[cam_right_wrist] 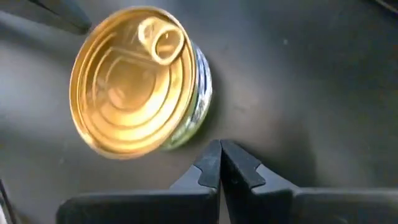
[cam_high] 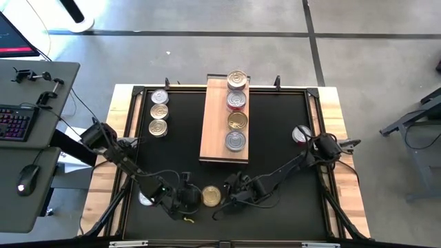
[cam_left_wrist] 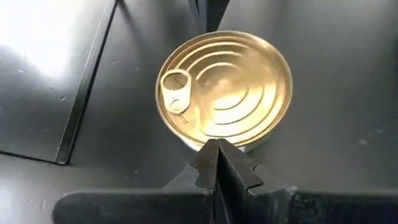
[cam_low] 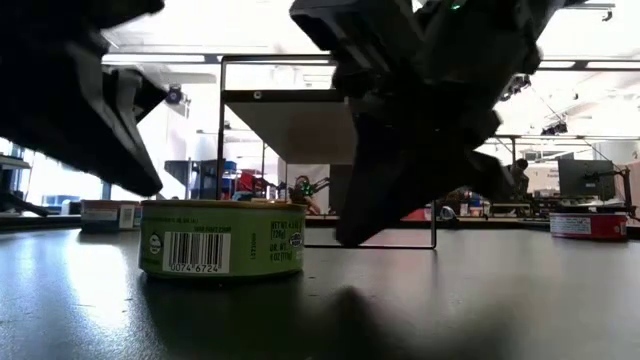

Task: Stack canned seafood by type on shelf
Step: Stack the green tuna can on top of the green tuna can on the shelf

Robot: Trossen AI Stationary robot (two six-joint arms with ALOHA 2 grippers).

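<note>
A gold-lidded tin (cam_high: 211, 195) with a green side label (cam_low: 222, 238) stands upright on the black tabletop near the near edge, between my two grippers. My left gripper (cam_high: 195, 198) is shut, with its tips (cam_left_wrist: 217, 149) at the tin's rim on its left side. My right gripper (cam_high: 229, 195) is also shut (cam_right_wrist: 219, 149) and sits just to the tin's right (cam_right_wrist: 134, 81), with a small gap between them. The wooden shelf (cam_high: 213, 117) lies in the table's middle and carries a row of several tins (cam_high: 236, 100). My left gripper's shut fingertips (cam_left_wrist: 208, 158) reach the near rim of the gold tin's lid (cam_left_wrist: 217, 140), coming from the table's left and slanting down. I cannot tell whether they touch the rim. The tin stands flat on the table.
Three tins (cam_high: 159, 111) stand in a column left of the shelf. A red-labelled tin (cam_high: 301, 134) sits near the right arm's base. A silver tin (cam_high: 145, 198) lies partly under the left arm. The pale wooden frame (cam_high: 337, 138) borders the tabletop.
</note>
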